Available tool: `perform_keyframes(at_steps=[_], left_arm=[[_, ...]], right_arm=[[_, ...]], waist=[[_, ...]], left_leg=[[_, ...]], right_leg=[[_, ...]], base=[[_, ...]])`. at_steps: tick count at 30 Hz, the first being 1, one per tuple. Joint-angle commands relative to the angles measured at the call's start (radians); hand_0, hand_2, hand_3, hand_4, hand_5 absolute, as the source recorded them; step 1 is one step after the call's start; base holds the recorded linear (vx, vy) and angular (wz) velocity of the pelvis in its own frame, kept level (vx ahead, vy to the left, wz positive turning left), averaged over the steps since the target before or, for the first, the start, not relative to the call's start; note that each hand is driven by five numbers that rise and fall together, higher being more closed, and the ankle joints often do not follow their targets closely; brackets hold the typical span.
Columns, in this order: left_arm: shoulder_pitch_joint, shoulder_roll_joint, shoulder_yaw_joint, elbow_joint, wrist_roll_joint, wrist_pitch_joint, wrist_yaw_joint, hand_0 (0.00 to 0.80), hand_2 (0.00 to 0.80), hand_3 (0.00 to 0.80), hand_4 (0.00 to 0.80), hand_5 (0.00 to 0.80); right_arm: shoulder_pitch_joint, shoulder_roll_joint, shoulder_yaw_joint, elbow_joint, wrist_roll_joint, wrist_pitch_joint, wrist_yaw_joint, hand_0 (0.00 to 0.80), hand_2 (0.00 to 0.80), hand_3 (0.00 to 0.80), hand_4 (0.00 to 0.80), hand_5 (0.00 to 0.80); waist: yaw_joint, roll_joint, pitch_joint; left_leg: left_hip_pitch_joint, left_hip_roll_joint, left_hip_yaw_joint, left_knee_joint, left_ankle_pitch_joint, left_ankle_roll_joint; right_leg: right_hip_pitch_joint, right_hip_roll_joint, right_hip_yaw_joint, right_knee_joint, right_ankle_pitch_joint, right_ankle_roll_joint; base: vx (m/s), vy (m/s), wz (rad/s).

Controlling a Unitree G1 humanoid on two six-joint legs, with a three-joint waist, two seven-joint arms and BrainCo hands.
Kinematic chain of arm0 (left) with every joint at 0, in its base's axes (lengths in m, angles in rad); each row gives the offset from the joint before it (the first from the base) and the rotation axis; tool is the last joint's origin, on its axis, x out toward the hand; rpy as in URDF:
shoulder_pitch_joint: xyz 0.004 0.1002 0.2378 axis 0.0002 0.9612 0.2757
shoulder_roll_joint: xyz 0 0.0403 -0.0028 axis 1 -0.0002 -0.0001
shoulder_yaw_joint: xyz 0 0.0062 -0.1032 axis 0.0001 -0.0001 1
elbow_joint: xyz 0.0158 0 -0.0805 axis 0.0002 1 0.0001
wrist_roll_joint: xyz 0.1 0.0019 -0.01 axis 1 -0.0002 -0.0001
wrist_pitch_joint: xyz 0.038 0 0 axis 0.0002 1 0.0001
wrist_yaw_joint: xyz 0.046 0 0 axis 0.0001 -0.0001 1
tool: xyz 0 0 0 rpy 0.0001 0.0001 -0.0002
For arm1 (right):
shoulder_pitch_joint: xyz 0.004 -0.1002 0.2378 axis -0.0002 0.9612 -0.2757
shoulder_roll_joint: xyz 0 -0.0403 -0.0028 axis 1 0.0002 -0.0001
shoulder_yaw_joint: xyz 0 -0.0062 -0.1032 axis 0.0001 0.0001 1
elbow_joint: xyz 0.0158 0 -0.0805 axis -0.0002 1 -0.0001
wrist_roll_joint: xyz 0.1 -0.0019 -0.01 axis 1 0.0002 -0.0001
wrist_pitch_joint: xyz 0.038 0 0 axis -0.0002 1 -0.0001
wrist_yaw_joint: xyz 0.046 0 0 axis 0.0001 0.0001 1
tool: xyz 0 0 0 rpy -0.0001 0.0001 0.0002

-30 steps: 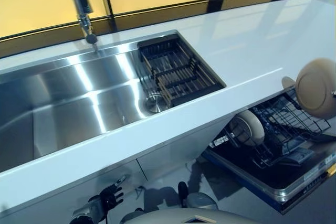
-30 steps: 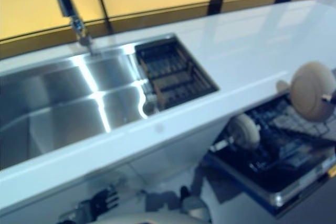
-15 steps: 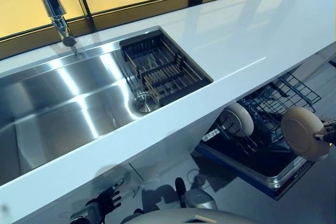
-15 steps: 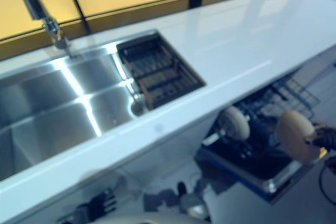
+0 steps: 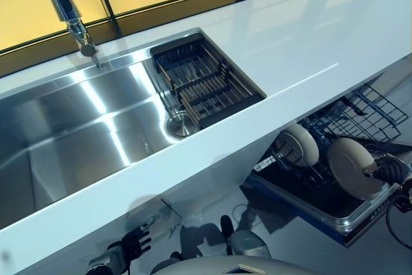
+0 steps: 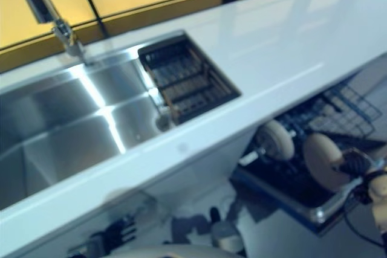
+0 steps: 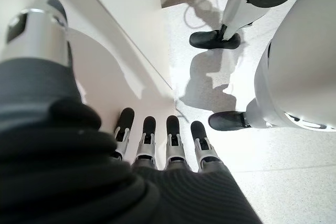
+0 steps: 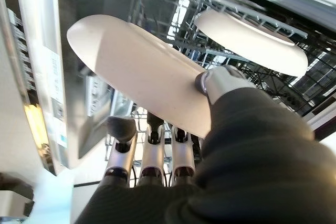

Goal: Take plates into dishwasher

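OK, I've got the right hand pinching the plate over the dishwasher rack, beside a racked plate; left hand relaxed, below the counter.

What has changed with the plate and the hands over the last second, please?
The right hand has carried the held plate down from counter height into the dishwasher rack, beside the plate already racked. It stays pinched on it. The left hand still hangs open below the counter.

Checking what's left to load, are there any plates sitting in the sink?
No, the steel sink holds only a dark drying rack; both plates are over at the dishwasher rack.
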Motion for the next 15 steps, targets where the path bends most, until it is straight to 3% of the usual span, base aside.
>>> perform_keyframes(at_steps=[1, 15], left_arm=[[-0.045, 0.042, 0.035, -0.012, 0.036, -0.017, -0.002, 0.000, 0.000, 0.000, 0.000, 0.000], [-0.046, 0.055, 0.014, -0.029, 0.031, 0.009, -0.003, 0.000, 0.000, 0.000, 0.000, 0.000]], right_arm=[[-0.147, -0.018, 0.017, 0.044, -0.035, -0.017, -0.063, 0.800, 0.800, 0.800, 0.800, 0.800], [-0.318, -0.085, 0.087, 0.092, -0.003, 0.060, -0.134, 0.800, 0.800, 0.800, 0.800, 0.800]], waist=[[0.050, -0.037, -0.001], [0.089, -0.029, -0.001]], left_leg=[[-0.028, -0.038, -0.037, 0.013, -0.004, 0.060], [-0.037, -0.037, -0.060, 0.010, 0.002, 0.051]], right_leg=[[0.048, -0.011, -0.042, 0.037, -0.054, 0.070], [0.062, -0.018, -0.071, 0.027, -0.057, 0.066]], base=[[0.009, -0.027, 0.04], [0.015, -0.041, 0.05]])
